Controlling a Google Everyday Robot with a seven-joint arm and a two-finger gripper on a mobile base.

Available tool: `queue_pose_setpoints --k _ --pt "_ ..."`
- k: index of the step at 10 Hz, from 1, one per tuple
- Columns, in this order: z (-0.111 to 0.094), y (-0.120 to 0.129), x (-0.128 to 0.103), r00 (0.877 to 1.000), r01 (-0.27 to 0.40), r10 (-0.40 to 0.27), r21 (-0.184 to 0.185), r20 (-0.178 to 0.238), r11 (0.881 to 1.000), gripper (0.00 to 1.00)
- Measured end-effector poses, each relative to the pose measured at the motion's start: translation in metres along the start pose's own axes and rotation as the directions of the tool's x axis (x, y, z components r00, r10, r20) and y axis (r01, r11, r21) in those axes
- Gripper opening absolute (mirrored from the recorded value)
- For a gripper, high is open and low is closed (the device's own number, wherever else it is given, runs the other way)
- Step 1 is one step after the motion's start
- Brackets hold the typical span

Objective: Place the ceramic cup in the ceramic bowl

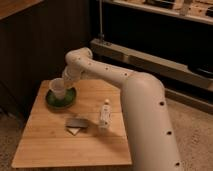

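One view only: the scene is taken from high behind the arm (145, 105), tilted down onto the wooden table (55, 145), held nearly whole at middle range; the gripper (62, 81) is seen far left, above the ceramic bowl (69, 98).

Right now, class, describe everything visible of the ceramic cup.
The ceramic cup is small, round, cream-white, wider at its open rim, no handle showing. It sits tilted over the dark green ceramic bowl at the wooden table's far left. The gripper is right at its upper side; whether the cup rests in the bowl is unclear.
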Motion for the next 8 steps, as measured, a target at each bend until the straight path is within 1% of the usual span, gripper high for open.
queue_pose_setpoints --k 3,8 --pt "0.009 -0.004 -0.002 1.000 0.006 -0.007 -0.004 -0.003 1.000 0.27" --pt "0.013 -0.004 -0.004 1.000 0.007 -0.007 -0.007 -0.004 1.000 0.27"
